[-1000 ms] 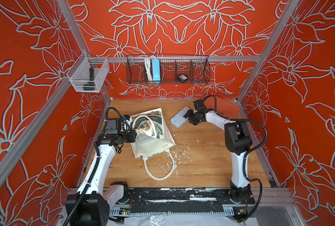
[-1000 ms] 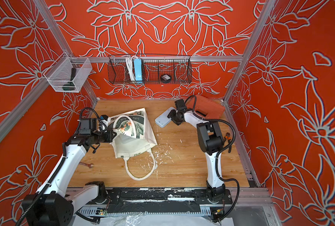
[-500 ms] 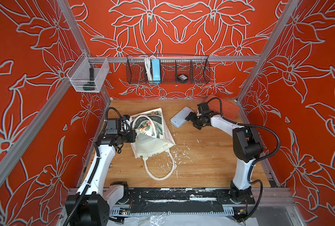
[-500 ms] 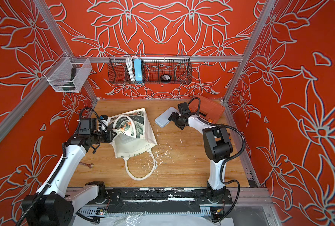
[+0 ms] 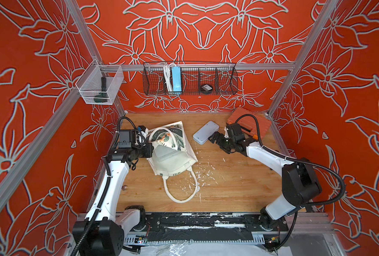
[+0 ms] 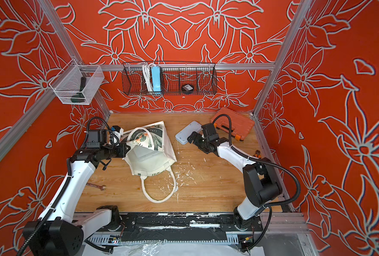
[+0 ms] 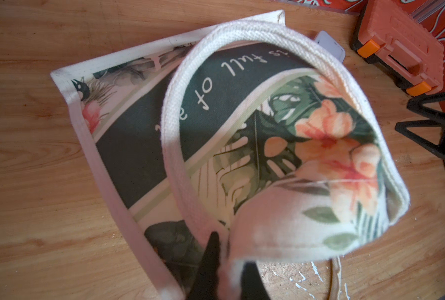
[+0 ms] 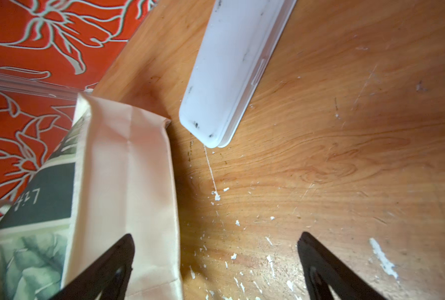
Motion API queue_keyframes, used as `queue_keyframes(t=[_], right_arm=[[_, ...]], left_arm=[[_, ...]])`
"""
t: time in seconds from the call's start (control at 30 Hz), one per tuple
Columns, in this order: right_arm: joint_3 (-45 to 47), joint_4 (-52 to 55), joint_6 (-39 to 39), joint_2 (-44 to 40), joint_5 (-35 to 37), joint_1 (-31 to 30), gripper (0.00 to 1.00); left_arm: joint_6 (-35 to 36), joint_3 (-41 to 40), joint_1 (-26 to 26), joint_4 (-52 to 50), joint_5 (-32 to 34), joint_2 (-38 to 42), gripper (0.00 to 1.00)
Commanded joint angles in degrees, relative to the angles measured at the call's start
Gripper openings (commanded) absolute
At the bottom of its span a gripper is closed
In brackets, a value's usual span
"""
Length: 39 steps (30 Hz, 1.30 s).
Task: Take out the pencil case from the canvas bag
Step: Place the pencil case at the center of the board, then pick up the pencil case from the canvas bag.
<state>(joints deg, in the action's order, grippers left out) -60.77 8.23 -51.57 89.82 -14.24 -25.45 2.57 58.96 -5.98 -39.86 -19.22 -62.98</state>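
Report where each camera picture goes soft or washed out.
Left wrist view: the nearest fold of the canvas bag and the left claw are blurred, while the bag's lettering behind is sharp. Right wrist view: the white pencil case is washed out bright; the wooden table is crisp. Both top views: evenly lit, sharp.

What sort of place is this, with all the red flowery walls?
Probably a robot test booth: a left arm and right arm mounted at a wooden tabletop, red floral walls on metal framing closing it in, and a canvas bag as a prop.
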Motion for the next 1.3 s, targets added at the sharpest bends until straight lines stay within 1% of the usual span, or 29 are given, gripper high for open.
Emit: queue_keyframes(t=[0.0,0.2,0.37,0.5,0.63,0.7,0.8,0.97,1.13,1.27], right_arm=[[2.4,-3.0,-0.2,-4.2,3.7,-3.3,0.98],[6.9,-6.6,-1.6,-11.7,9.5,-10.9,0.98],[10.6,-9.0,-3.1,-16.1,13.8,-16.1,0.98],[12.1,-11.2,-3.2,-18.4,15.8,-19.7,0.98],[13.9,-15.1,-3.5,-19.4,15.5,-22.5,0.98],[14.5,-15.9,-3.5,-19.8,16.4,-24.2,0.97],[14.6,-16.3,-3.3,-19.9,17.9,-26.8,0.96],[13.4,-17.5,-4.2,-17.8,18.3,-30.6,0.91],[12.1,-20.2,-4.3,-14.2,19.4,-34.4,0.88],[9.5,-20.7,-3.8,-10.8,18.9,-36.4,0.85]], left_arm=[[-0.2,2.6,-0.4,-2.0,-1.6,0.3,0.0],[-0.8,4.8,-0.3,-3.4,-2.6,0.5,0.0],[-1.4,6.1,-0.3,-4.2,-2.9,0.8,0.0],[-1.6,7.1,-0.3,-4.9,-3.1,1.3,0.0],[-1.6,7.3,-0.3,-4.7,-3.2,1.5,0.0],[-1.7,7.7,-0.3,-5.2,-3.4,1.1,0.0],[-2.1,8.4,-0.3,-5.8,-4.2,0.6,0.0],[-2.7,9.4,-0.3,-6.1,-5.4,-0.4,0.0],[-2.6,11.0,-0.3,-7.2,-5.9,-1.5,0.0],[-2.7,11.7,-0.3,-7.5,-6.2,-1.6,0.0]])
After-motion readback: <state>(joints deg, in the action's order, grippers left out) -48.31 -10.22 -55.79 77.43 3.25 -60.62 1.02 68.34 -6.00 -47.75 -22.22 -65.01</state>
